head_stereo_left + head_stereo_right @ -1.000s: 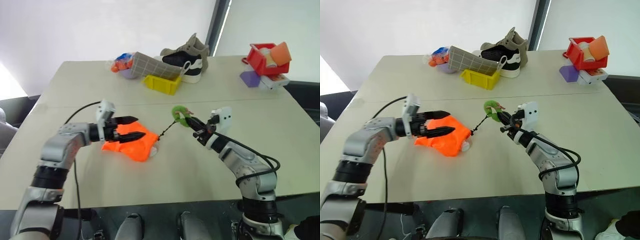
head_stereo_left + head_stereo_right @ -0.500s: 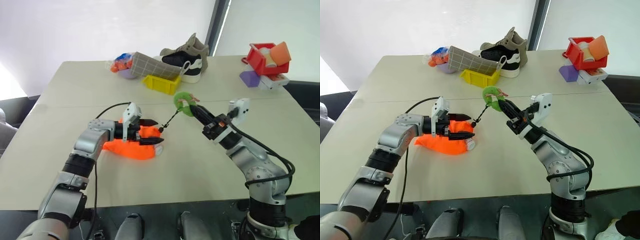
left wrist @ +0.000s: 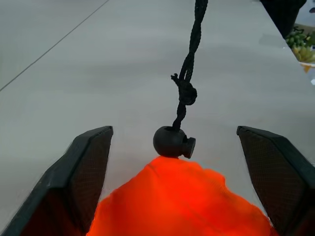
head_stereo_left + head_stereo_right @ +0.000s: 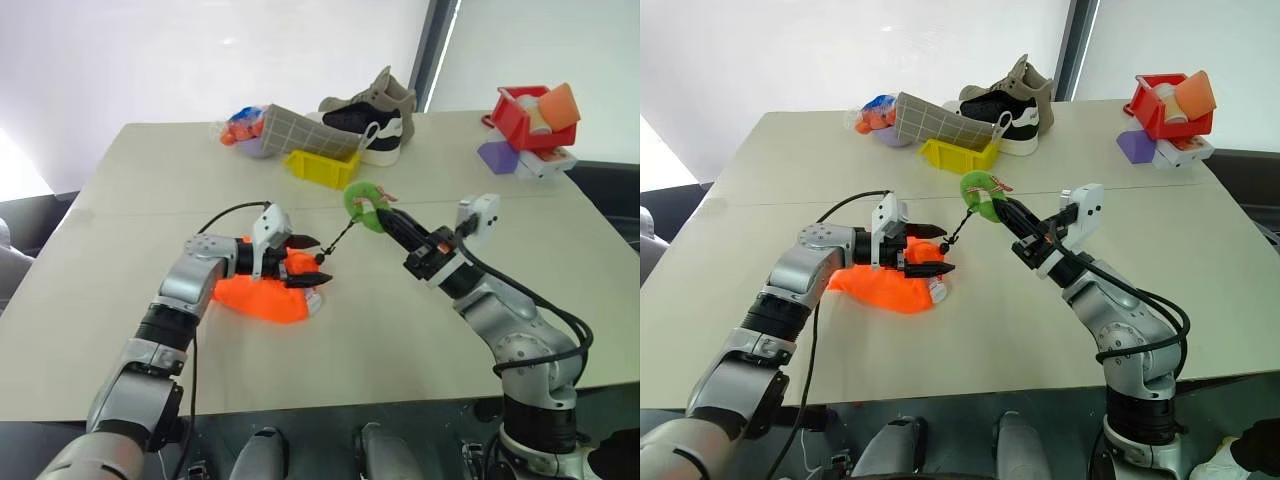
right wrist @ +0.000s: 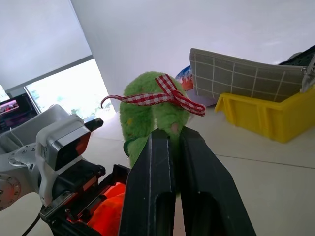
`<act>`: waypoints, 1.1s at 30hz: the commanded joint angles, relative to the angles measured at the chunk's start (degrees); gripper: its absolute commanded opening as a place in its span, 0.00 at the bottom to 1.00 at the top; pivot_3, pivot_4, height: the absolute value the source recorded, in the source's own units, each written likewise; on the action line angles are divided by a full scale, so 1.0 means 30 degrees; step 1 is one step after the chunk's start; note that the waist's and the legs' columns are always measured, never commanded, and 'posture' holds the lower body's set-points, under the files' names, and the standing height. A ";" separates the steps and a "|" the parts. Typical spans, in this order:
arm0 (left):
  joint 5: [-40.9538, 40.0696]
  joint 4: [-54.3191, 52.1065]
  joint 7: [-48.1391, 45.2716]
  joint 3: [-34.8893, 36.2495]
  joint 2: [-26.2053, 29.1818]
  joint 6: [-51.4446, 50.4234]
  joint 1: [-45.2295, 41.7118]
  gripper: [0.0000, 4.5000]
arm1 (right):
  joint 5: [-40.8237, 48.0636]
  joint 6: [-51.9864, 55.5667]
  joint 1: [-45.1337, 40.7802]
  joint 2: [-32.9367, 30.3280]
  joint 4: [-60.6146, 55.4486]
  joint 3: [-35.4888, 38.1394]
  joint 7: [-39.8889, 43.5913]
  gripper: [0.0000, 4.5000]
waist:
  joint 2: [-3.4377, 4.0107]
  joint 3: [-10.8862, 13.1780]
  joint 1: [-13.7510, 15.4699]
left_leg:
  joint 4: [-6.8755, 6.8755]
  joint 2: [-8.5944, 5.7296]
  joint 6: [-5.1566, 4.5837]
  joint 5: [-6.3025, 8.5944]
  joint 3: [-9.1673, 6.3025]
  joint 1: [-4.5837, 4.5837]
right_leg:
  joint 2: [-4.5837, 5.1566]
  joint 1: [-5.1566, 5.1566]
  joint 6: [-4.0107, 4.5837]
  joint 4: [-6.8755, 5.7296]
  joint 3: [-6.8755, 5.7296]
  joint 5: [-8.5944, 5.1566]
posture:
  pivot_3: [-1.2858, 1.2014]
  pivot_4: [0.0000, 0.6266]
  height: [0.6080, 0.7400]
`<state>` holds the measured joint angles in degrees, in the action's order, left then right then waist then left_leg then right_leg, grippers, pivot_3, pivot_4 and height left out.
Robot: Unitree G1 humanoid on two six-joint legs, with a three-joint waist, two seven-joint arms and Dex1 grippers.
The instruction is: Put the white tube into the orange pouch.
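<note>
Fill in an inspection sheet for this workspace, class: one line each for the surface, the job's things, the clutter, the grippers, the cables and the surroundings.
Surface: pale table, a seam running across it.
Job's things: orange pouch lies on the table, black cord and toggle at its neck; cord runs up to the green ring. White tube pokes out at the pouch's edge.
Clutter: far side holds a shoe, yellow bin, checked pouch, red bin, purple block.
Grippers: left gripper open, fingers either side of the pouch's neck; right gripper shut on the green ring, raised off the table.
Cables: black cable loops over the left arm.
Surroundings: white wall, dark floor.
</note>
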<state>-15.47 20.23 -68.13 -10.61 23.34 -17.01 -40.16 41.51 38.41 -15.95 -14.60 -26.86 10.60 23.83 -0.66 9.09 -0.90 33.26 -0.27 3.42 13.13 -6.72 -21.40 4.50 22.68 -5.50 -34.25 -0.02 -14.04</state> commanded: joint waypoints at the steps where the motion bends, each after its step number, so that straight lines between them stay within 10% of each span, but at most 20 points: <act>1: -0.0120 -0.0116 -0.0476 0.0075 -0.0002 0.0064 -0.0493 0.58 | 0.0375 -0.0511 -0.0061 -0.0097 -0.0820 -0.0030 -0.0069 0.00 | 0.0000 0.0000 -0.0010 | 0.0000 0.0000 0.0000 0.0000 0.0000 0.0001 | 0.0000 0.0000 0.0000 -0.0001 0.0000 0.0000 | 0.52 0.24 1.00; 6: 0.0223 -0.0022 -0.0594 -0.0040 0.0104 0.0213 -0.0501 0.05 | 0.0421 -0.0587 -0.0043 -0.0126 -0.0827 -0.0050 -0.0184 0.00 | 0.0000 0.0000 0.0003 | 0.0001 0.0000 -0.0001 0.0000 0.0000 0.0001 | 0.0000 -0.0001 0.0004 -0.0002 -0.0001 0.0008 | 0.52 0.24 1.00; 33: 0.2023 -0.3887 -0.1643 -0.1427 0.3804 0.0504 0.3418 0.05 | -0.6760 -0.4539 -0.2852 -0.0760 0.5944 0.1096 -0.5594 0.00 | 0.0007 -0.0004 -0.0073 | 0.0002 0.0000 -0.0004 -0.0003 0.0000 0.0014 | -0.0002 -0.0002 0.0076 -0.0029 0.0003 0.0021 | 0.52 0.24 1.00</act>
<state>-10.25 8.45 -72.29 -14.98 32.37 -14.33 -31.59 23.00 27.81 -22.32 -15.72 -8.16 9.78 9.91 -0.64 9.08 -1.12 33.26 -0.27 3.41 13.12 -6.72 -21.36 4.49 22.68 -5.28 -34.34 -0.02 -13.97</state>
